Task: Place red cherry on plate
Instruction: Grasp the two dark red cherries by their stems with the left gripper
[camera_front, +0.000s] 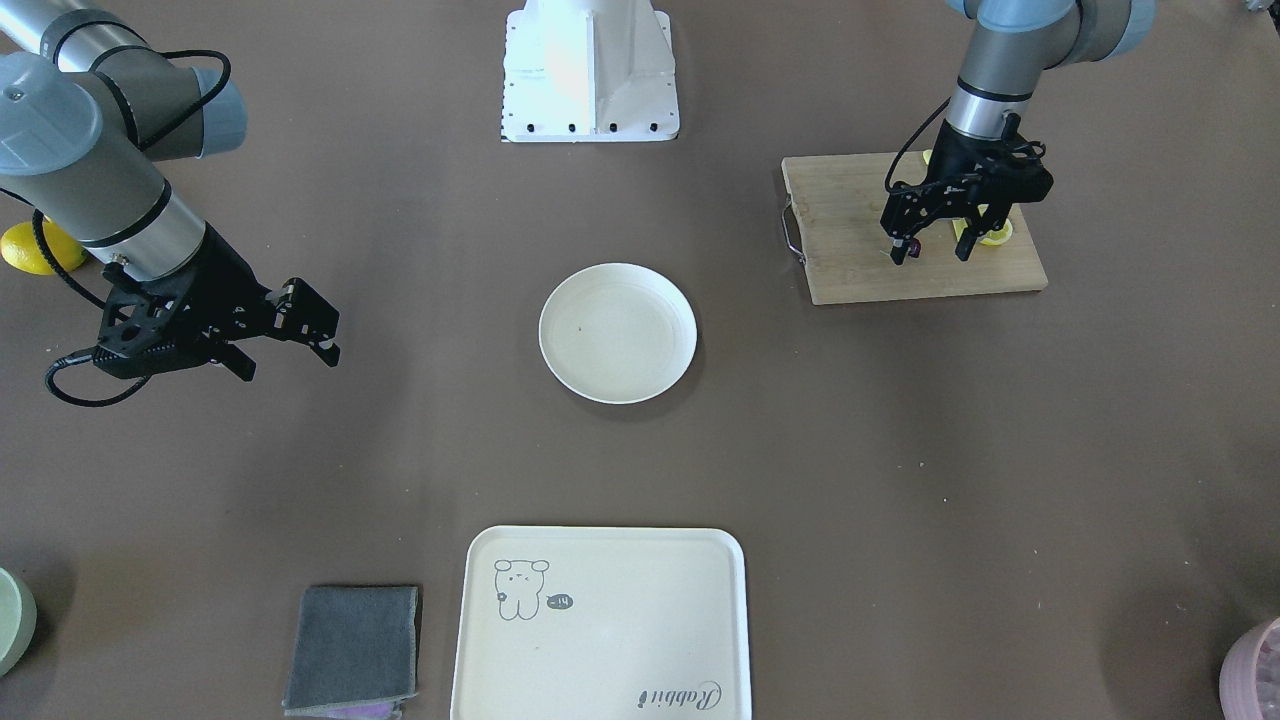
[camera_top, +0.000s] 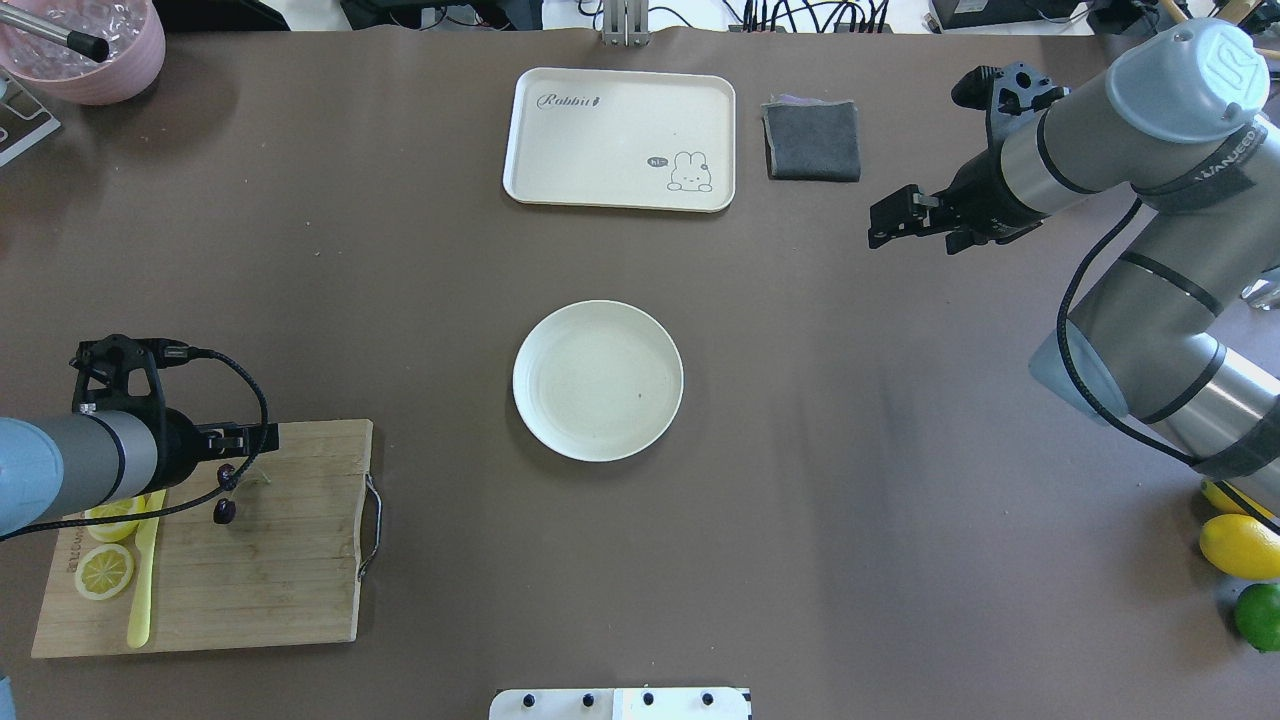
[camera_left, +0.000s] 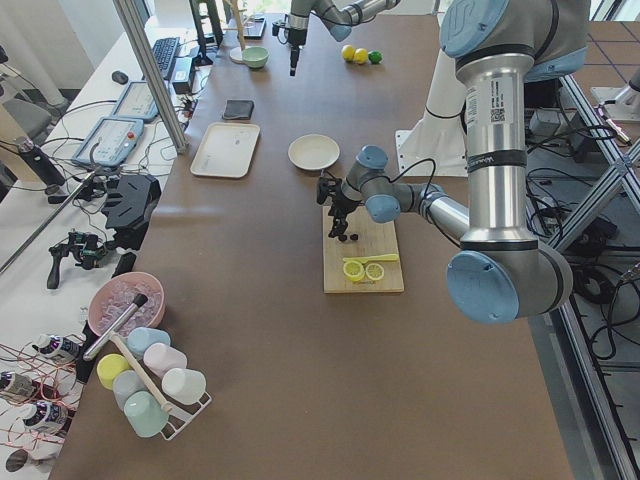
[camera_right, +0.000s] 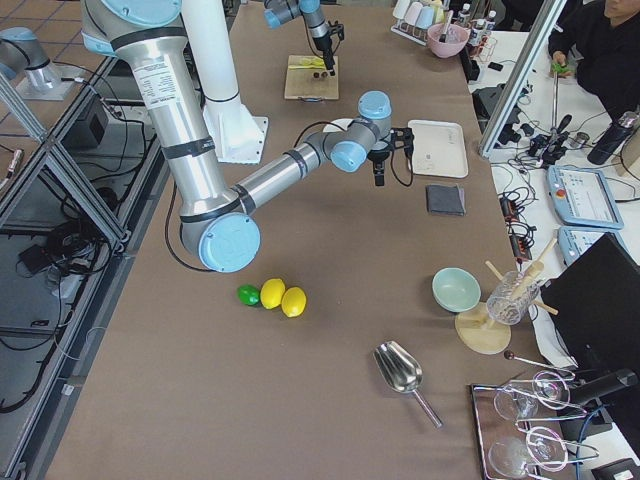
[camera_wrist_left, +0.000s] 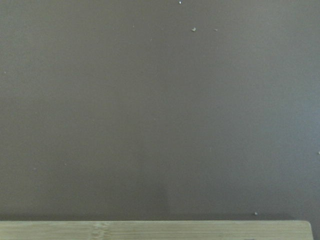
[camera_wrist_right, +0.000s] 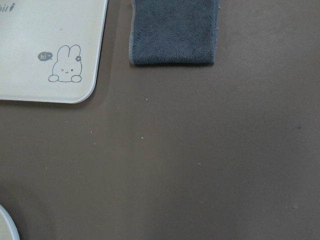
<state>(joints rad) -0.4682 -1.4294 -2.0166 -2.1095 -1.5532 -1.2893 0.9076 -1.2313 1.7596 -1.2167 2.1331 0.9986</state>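
The red cherry (camera_top: 226, 492), two small dark fruits on thin stems, is on the wooden cutting board (camera_top: 290, 560) at the left. My left gripper (camera_front: 932, 250) stands open over the board, pointing down. In the front-facing view one dark cherry (camera_front: 912, 245) shows just inside the fingertip (camera_front: 900, 252) on that view's left. Whether a finger touches it I cannot tell. The round cream plate (camera_front: 618, 333) sits at the table's middle, holding only a tiny speck. My right gripper (camera_front: 288, 358) hovers open over bare table, far from both. Neither wrist view shows fingers.
Lemon slices (camera_top: 105, 570) and a yellow knife (camera_top: 140, 590) lie on the board's near-left part. A cream tray (camera_top: 620, 138) and a grey cloth (camera_top: 812, 140) lie beyond the plate. Lemons and a lime (camera_top: 1255, 611) sit at the right edge, and a pink bowl (camera_top: 85, 45) at the far left corner.
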